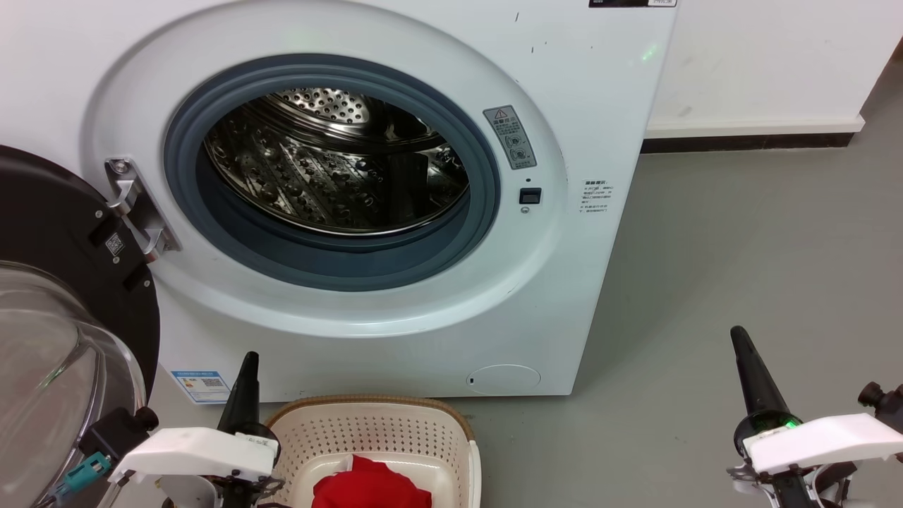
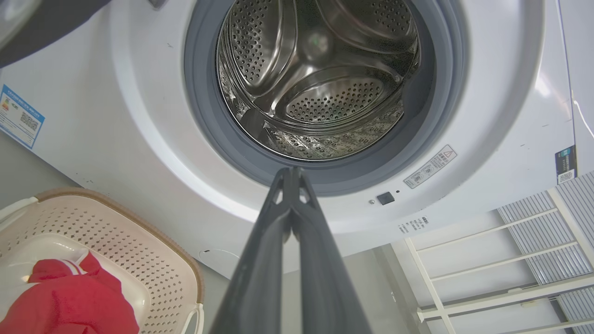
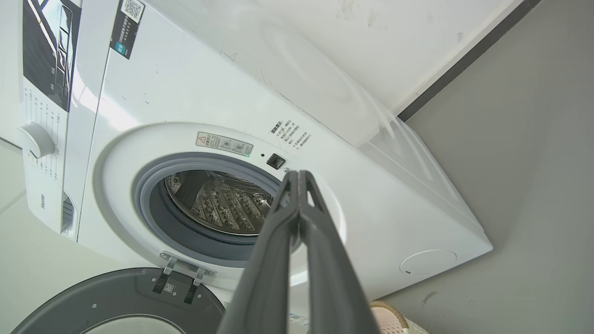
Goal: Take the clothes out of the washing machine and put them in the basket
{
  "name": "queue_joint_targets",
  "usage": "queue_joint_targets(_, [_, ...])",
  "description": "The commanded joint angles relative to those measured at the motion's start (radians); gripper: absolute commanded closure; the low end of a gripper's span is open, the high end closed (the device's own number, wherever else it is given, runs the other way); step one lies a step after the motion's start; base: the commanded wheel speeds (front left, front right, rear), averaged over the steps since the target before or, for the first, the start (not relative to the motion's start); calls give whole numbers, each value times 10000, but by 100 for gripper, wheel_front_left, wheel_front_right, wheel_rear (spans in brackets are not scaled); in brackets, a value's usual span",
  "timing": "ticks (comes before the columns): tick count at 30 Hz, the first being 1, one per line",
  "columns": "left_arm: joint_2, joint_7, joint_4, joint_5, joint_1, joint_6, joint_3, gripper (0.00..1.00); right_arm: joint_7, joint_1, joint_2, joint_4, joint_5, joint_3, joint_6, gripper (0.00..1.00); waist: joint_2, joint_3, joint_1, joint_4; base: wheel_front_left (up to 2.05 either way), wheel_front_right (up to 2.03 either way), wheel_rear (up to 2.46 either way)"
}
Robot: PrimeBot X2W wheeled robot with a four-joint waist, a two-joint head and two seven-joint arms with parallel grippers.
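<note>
Clothes, one red heap in basket, left tool, right tool both clenched

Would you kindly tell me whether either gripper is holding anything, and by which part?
Nothing is held: the left gripper and the right gripper are both shut and empty. The clothes lie in the basket.
</note>
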Motion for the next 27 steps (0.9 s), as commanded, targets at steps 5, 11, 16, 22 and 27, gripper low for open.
queue_joint_targets(5, [-33, 160, -6, -686, -291, -115, 117, 100, 94, -309, -76, 72, 749, -67, 1, 100, 0, 8, -1, 29, 0, 0, 0])
queue_joint_targets(11, [-60, 300, 80, -1331, -351, -193, 204, 100, 188, -368, -78, 216, 1431, -120, 2, 100, 0, 18, -1, 64, 0, 0, 0])
queue_joint_targets(16, [-80, 407, 142, -1838, -370, -240, 268, 100, 264, -434, -76, 324, 1972, -168, 2, 100, 0, 26, -1, 92, 0, 0, 0])
queue_joint_targets(22, [-104, 532, 218, -2422, -424, -307, 334, 100, 349, -494, -73, 450, 2587, -221, 2, 100, 0, 35, -1, 127, 0, 0, 0])
queue_joint_targets(27, [-134, 686, 305, -3065, -482, -377, 422, 100, 454, -563, -65, 594, 3256, -284, 2, 100, 0, 47, -1, 167, 0, 0, 0])
